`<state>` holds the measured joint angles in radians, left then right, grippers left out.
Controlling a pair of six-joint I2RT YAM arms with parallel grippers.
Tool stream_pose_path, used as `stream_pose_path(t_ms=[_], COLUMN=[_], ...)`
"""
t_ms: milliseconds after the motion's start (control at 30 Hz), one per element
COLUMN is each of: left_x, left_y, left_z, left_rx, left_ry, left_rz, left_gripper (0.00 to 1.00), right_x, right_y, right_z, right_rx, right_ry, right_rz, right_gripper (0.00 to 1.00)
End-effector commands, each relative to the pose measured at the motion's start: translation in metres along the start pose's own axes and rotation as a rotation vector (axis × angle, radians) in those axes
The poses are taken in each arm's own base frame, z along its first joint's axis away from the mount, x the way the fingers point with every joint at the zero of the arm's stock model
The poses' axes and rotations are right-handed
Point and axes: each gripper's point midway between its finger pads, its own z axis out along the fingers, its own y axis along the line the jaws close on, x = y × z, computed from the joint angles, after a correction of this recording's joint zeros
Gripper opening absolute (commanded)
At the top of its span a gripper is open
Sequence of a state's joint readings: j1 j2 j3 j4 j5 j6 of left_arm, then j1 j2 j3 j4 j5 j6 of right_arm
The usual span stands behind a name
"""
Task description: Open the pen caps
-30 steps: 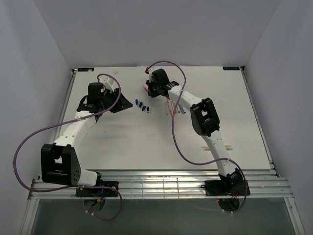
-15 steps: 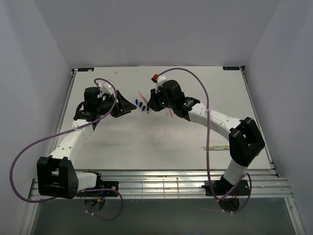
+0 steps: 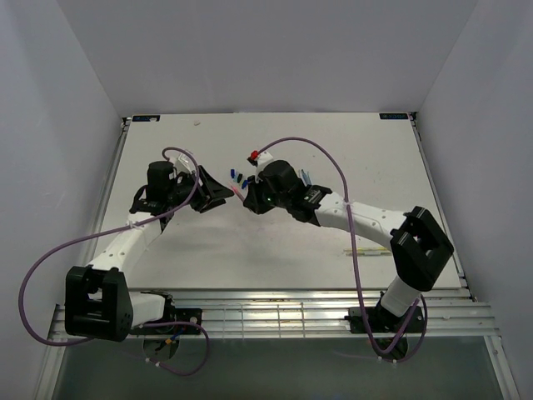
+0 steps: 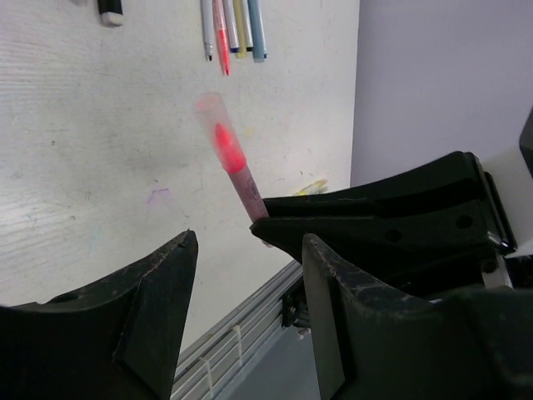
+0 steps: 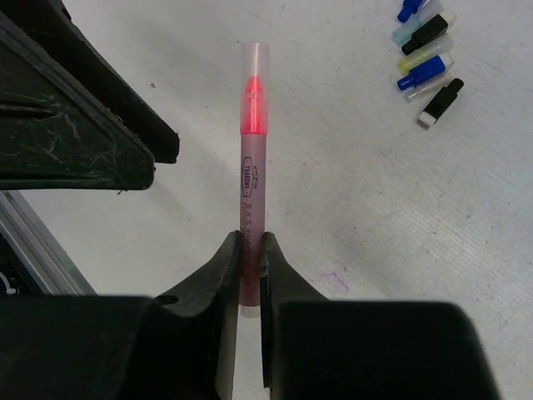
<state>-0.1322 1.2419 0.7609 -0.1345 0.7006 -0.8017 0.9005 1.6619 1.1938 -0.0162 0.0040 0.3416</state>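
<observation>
The pink pen [image 5: 252,175] is pinched in the right jaws; its cap [image 5: 256,60], just ahead of the spread left jaws, could be missed if those are closed early.

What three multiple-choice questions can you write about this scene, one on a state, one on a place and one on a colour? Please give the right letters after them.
1. The left tool is:
A. open
B. shut on a pen
C. shut on a cap

2. The pink pen is:
A. flat on the table
B. in the left tool
C. in the right tool

3. The tip under the pen's clear cap is:
A. blue
B. green
C. pink

Answers:
1 A: its fingers stand apart and grip nothing.
2 C: the right wrist view shows both fingers pressed on the barrel.
3 C: pink shows through the cap.
</observation>
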Motion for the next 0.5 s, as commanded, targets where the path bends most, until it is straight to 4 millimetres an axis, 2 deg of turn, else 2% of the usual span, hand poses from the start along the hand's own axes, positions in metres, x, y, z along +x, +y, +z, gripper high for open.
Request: stream_pose_path(t_ms=[0, 467], left_x=[-0.01, -0.027], left_y=[0.005, 0.009], left_z=[-0.007, 0.005], left_rx=[-0.065, -0.082], left_ry=[-0.077, -0.106], left_rz=[0.001, -0.057], left_gripper=[0.63, 0.6], right_x=[-0.027, -0.022], right_y=[0.011, 0.029], right_z=[-0.013, -0.012], right_rx=[-0.011, -0.063], right_ry=[-0.104, -0.107], right_rz=[0.006, -0.004], right_gripper=[0.08, 0.08])
